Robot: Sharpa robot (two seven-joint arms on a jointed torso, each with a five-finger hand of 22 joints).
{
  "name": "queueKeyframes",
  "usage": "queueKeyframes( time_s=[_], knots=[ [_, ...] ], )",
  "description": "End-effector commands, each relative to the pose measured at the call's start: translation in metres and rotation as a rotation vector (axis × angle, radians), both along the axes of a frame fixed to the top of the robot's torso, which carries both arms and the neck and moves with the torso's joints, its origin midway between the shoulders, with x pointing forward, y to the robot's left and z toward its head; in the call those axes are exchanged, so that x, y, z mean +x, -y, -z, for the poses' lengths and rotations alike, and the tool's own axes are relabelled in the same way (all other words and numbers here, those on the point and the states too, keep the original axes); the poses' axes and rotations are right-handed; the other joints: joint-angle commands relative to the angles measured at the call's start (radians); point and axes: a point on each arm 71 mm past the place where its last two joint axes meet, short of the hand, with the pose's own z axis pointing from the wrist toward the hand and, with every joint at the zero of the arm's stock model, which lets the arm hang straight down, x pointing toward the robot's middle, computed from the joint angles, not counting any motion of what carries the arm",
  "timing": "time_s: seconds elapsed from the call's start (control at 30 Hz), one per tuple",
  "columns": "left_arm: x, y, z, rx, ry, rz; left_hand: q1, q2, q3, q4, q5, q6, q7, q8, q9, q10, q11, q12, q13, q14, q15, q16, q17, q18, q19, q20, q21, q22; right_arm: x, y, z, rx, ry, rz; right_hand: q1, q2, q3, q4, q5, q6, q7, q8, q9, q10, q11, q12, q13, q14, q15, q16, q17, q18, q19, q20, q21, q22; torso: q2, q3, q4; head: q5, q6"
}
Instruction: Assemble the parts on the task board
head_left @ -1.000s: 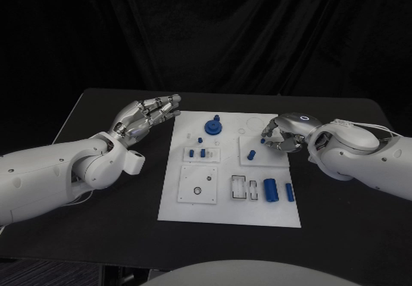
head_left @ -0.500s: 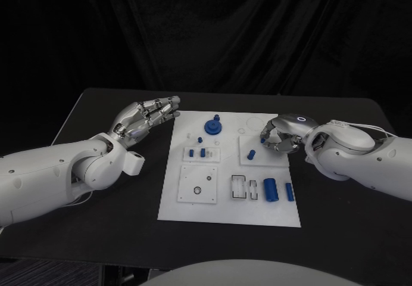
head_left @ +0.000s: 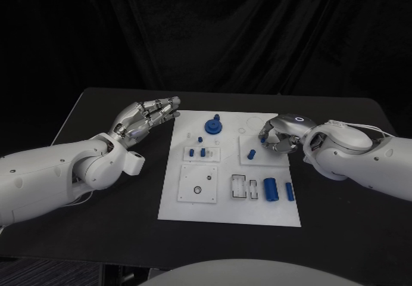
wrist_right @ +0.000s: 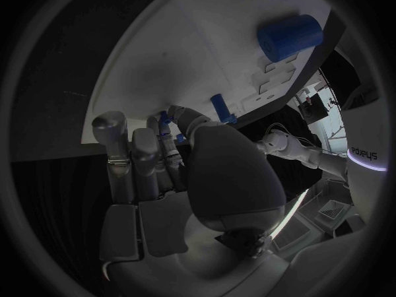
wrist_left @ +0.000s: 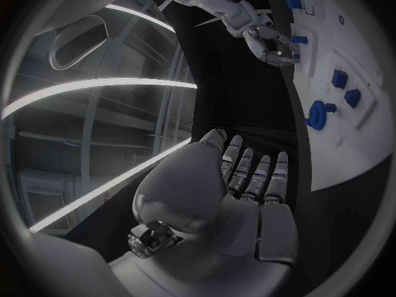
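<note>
The white task board lies mid-table. My right hand hovers low over its upper right area, fingers curled in, pinching a small blue part at the fingertips. A short blue peg lies just beside that hand, also seen as the blue peg. My left hand floats off the board's upper left edge, empty, with its fingers straight and close together. On the board are a blue gear-like piece, two blue blocks, a blue cylinder and a slim blue piece.
A white square plate with small holes and a slotted white fixture sit on the board's near half. Black table surrounds the board, with open room at the front and on both sides.
My right hand has edged slightly left over the board, its fingers still curled on the small part. The left hand has stayed where it was.
</note>
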Motion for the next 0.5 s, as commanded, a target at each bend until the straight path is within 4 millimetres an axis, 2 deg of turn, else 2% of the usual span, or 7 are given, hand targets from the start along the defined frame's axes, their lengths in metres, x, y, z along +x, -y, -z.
queueKeyframes(
  time_s=[0.03, 0.13, 0.23, 0.4, 0.43, 0.5],
  knots=[
    [-0.0028, 0.0005, -0.0090, -0.089, 0.111, 0.016, 0.004, -0.005, 0.007, 0.000, 0.003, 0.014, -0.001, 0.007, 0.002, 0.000, 0.011, 0.006, 0.002, -0.004, 0.000, 0.000, -0.001, 0.005, -0.008, 0.003, 0.003, -0.002, -0.0001, -0.0009, 0.0004, 0.015, 0.008, -0.005, 0.002, 0.008, 0.007, 0.001, 0.005, 0.006, 0.003, 0.003, 0.000, 0.008, -0.001, -0.004, -0.001, 0.001, -0.009, 0.003, -0.002, 0.016, 0.005, -0.004, -0.003, 0.060, 0.000, 0.0001, 0.0002, 0.000, -0.001],
    [-0.0028, 0.0010, -0.0084, -0.089, 0.108, 0.018, 0.004, -0.006, 0.011, -0.002, 0.004, 0.021, 0.001, 0.008, 0.003, 0.003, 0.015, 0.008, 0.002, -0.004, 0.000, 0.001, -0.001, 0.006, -0.008, 0.003, 0.003, -0.003, 0.0001, -0.0019, 0.0007, 0.015, 0.006, -0.007, 0.007, 0.013, 0.012, -0.003, 0.005, 0.011, 0.004, 0.005, 0.001, 0.019, -0.002, -0.006, -0.008, 0.000, -0.010, 0.002, -0.005, 0.017, 0.005, -0.006, -0.005, 0.060, 0.000, -0.0001, 0.0001, 0.000, -0.002],
    [-0.0028, 0.0012, -0.0079, -0.088, 0.105, 0.019, 0.006, -0.008, 0.018, -0.007, 0.004, 0.029, 0.002, 0.011, 0.005, 0.004, 0.019, 0.008, 0.002, -0.006, -0.001, 0.002, -0.001, 0.007, -0.007, 0.004, 0.003, -0.004, 0.0003, -0.0027, 0.0008, 0.017, 0.005, -0.007, 0.028, 0.024, 0.023, -0.021, 0.015, 0.048, -0.002, 0.028, 0.015, 0.040, -0.007, -0.014, -0.023, -0.002, -0.015, 0.001, -0.013, 0.017, 0.004, -0.010, -0.010, 0.060, 0.000, -0.0001, 0.0001, 0.001, -0.005],
    [-0.0027, 0.0009, -0.0072, -0.086, 0.101, 0.019, 0.008, -0.010, 0.025, -0.011, 0.003, 0.034, 0.003, 0.012, 0.005, 0.006, 0.021, 0.009, 0.002, -0.007, -0.001, 0.003, -0.001, 0.008, -0.007, 0.004, 0.004, -0.005, 0.0009, -0.0033, 0.0008, 0.020, 0.009, -0.007, 0.046, 0.035, 0.033, -0.040, 0.028, 0.060, -0.006, 0.041, 0.029, 0.058, -0.010, -0.025, -0.038, -0.004, -0.019, 0.000, -0.020, 0.017, 0.005, -0.014, -0.010, 0.063, 0.000, -0.0003, -0.0003, 0.002, -0.007],
    [-0.0027, 0.0008, -0.0071, -0.086, 0.100, 0.019, 0.008, -0.010, 0.025, -0.011, 0.003, 0.034, 0.003, 0.012, 0.005, 0.006, 0.021, 0.009, 0.002, -0.007, -0.001, 0.003, -0.001, 0.008, -0.007, 0.004, 0.004, -0.005, 0.0011, -0.0033, 0.0007, 0.020, 0.010, -0.006, 0.068, 0.043, 0.064, -0.060, -0.049, 0.061, -0.004, 0.045, 0.037, 0.071, -0.012, -0.035, -0.051, -0.006, -0.022, -0.001, -0.024, 0.018, 0.004, -0.018, -0.011, 0.066, 0.000, -0.0002, 0.0000, 0.002, -0.007],
    [-0.0028, 0.0007, -0.0068, -0.085, 0.099, 0.019, 0.008, -0.011, 0.027, -0.013, 0.003, 0.036, 0.003, 0.013, 0.006, 0.006, 0.022, 0.009, 0.002, -0.007, -0.001, 0.003, -0.001, 0.008, -0.006, 0.004, 0.004, -0.005, 0.0014, -0.0034, 0.0006, 0.022, 0.012, -0.007, 0.067, 0.042, 0.084, -0.067, -0.061, 0.063, -0.004, 0.049, 0.044, 0.081, -0.011, -0.043, -0.061, -0.006, -0.022, 0.000, -0.027, 0.017, 0.004, -0.018, -0.010, 0.069, 0.000, -0.0002, 0.0001, 0.002, -0.009]
  ],
)
